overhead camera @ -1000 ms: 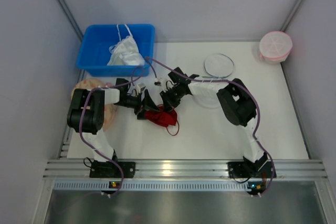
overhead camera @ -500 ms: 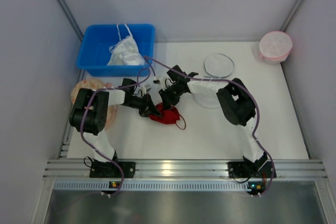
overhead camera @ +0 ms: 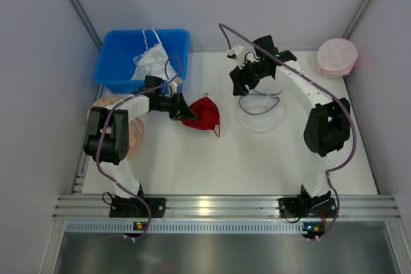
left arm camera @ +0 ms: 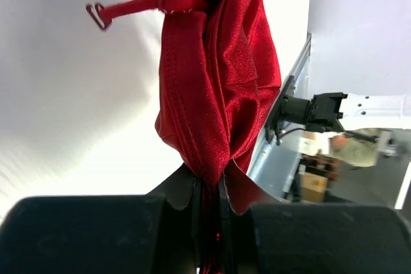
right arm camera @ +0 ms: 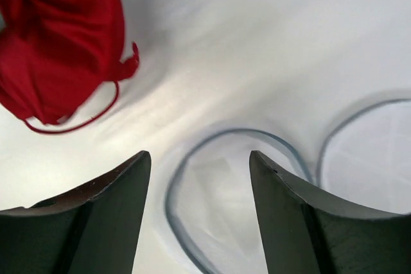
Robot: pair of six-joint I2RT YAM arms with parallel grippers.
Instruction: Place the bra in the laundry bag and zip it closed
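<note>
The dark-red bra (overhead camera: 203,113) hangs bunched from my left gripper (overhead camera: 180,108), just left of the table's middle. In the left wrist view the jaws stand shut on a fold of the bra (left arm camera: 218,81), pinched at my left gripper (left arm camera: 209,187), and a thin strap with a hook trails to the upper left. The laundry bag (overhead camera: 260,119) lies right of the bra, translucent white with a dark wire rim. My right gripper (overhead camera: 239,85) hovers over the bag's far side, open and holding nothing. From the right wrist, my right gripper (right arm camera: 199,158) frames the laundry bag (right arm camera: 234,190), with the bra (right arm camera: 58,43) at upper left.
A blue bin (overhead camera: 115,62) holding a white garment (overhead camera: 154,65) stands at the back left. A pink round mesh bag (overhead camera: 337,56) sits in the back right corner. A beige patterned disc (overhead camera: 110,102) lies under the left arm. Grey walls close in both sides.
My left gripper shut on the bra and carried it back and slightly right. My right gripper let go, opened, and swung away to the back right over the laundry bag.
</note>
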